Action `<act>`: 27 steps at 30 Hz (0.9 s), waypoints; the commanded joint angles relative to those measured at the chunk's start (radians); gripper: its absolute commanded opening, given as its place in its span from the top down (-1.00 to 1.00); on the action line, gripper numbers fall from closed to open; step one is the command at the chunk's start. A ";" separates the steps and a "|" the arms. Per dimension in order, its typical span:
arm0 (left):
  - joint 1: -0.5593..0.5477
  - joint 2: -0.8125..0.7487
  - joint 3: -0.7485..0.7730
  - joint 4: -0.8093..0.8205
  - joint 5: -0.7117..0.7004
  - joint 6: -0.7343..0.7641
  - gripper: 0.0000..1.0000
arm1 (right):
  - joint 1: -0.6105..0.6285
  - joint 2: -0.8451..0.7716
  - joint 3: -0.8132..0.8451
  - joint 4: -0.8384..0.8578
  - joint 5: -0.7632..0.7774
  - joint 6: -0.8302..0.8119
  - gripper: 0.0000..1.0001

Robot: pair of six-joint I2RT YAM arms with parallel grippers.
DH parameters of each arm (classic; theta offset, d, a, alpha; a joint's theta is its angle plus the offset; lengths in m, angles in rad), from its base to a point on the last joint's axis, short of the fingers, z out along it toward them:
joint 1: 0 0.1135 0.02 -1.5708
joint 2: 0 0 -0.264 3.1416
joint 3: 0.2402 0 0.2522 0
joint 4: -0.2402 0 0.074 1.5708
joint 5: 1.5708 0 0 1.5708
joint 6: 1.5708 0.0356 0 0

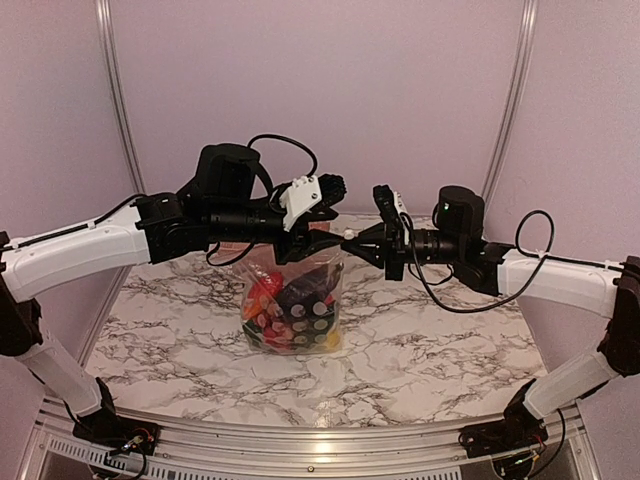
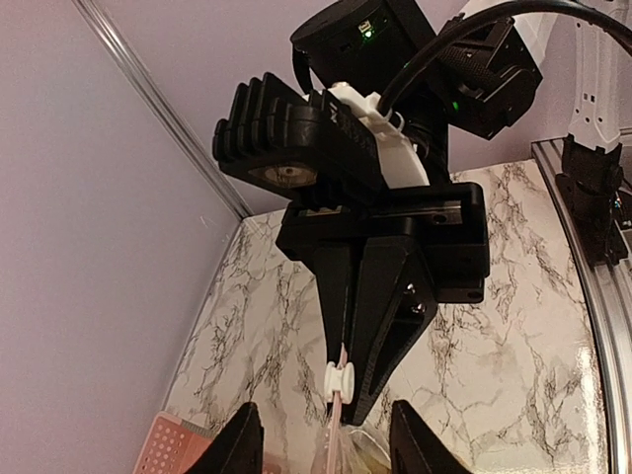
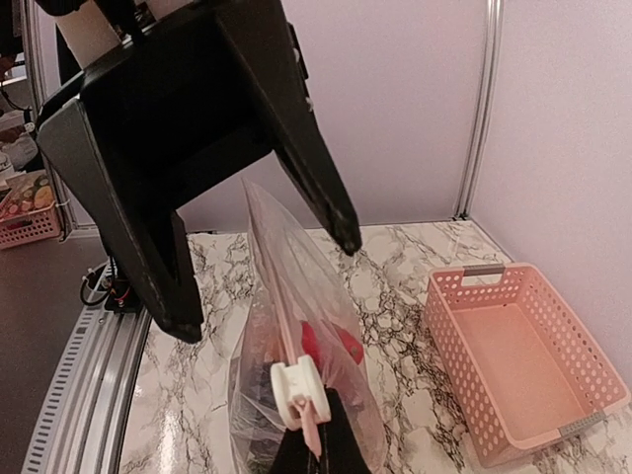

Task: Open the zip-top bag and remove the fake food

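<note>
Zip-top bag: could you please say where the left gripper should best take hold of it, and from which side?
Probably the zip strip just beyond the white slider, approached from the side opposite the right gripper, which pinches the strip at the slider. The zip-top bag is held upright, so the thin strip sits between the left gripper's open fingers.

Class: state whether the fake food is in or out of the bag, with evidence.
In. The food shows through the bag's clear sides, bunched at its bottom; the basket is empty.
</note>
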 commanded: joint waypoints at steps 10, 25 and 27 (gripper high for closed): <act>-0.009 0.102 0.115 -0.055 0.042 -0.001 0.37 | 0.012 -0.027 0.015 0.004 0.006 -0.005 1.00; 0.009 0.121 0.149 -0.099 0.017 0.010 0.89 | 0.013 -0.037 0.006 -0.003 0.016 -0.019 1.00; 0.021 0.107 0.141 -0.099 0.019 0.009 0.93 | 0.013 -0.042 0.005 -0.005 0.027 -0.020 1.00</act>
